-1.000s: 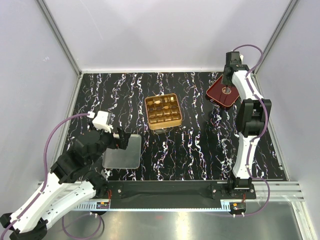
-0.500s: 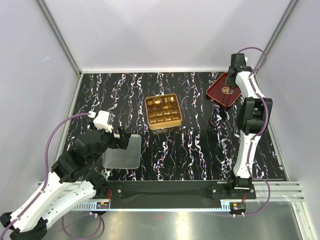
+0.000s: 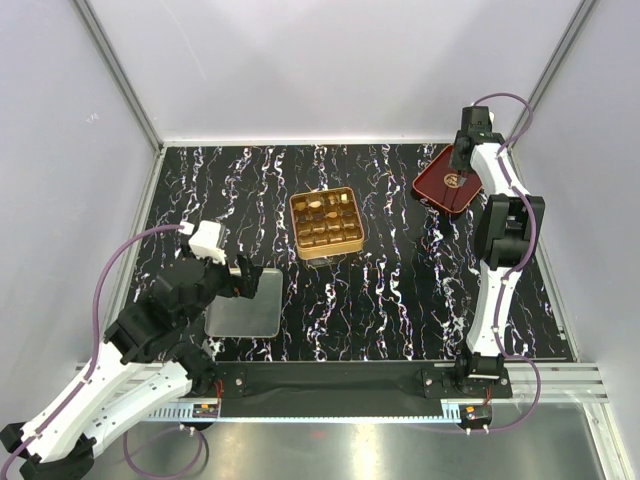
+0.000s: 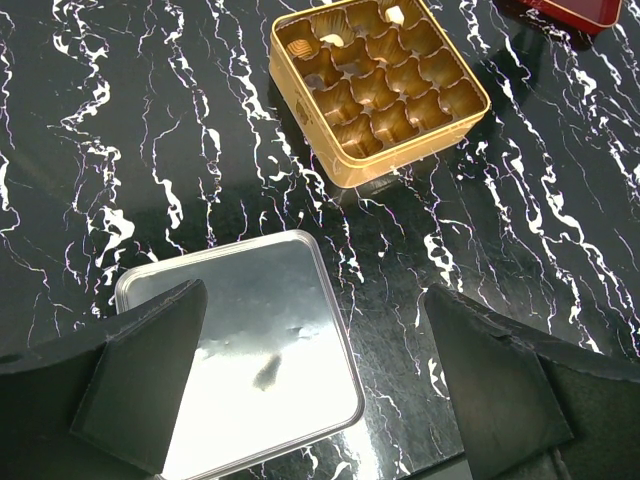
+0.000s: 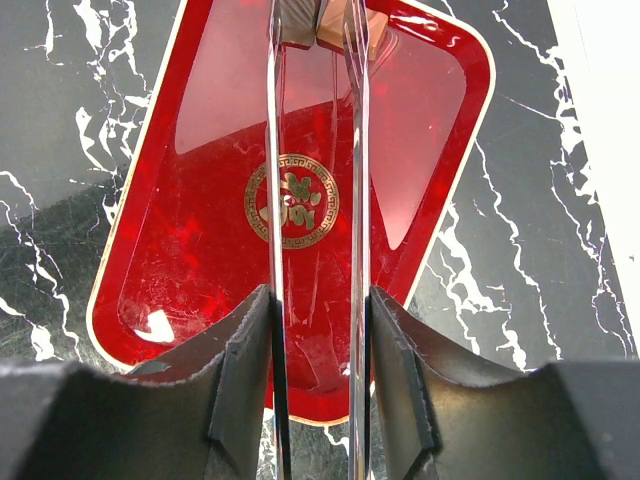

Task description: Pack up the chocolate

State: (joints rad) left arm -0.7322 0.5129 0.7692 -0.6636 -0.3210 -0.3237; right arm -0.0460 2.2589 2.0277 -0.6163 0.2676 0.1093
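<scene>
Since the chocolate (image 4: 297,47) looks tiny, light and easily marred, gentle side pinches should suit; pieces sit in the tin's (image 4: 400,160) far cells. Left gripper (image 4: 312,295) jaws gape; right gripper (image 5: 320,300) jaws clamp tweezers (image 5: 358,200) right of the tin.

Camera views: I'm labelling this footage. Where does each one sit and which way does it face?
Top external: above and behind the bases, looking down on the table; left arm and right arm show.
Left wrist: looks down at silver lid and gold tin; open jaws show.
Right wrist: looks down at the red tray; jaws clamp tongs.
Shared: top and left wrist both show the tin.
</scene>
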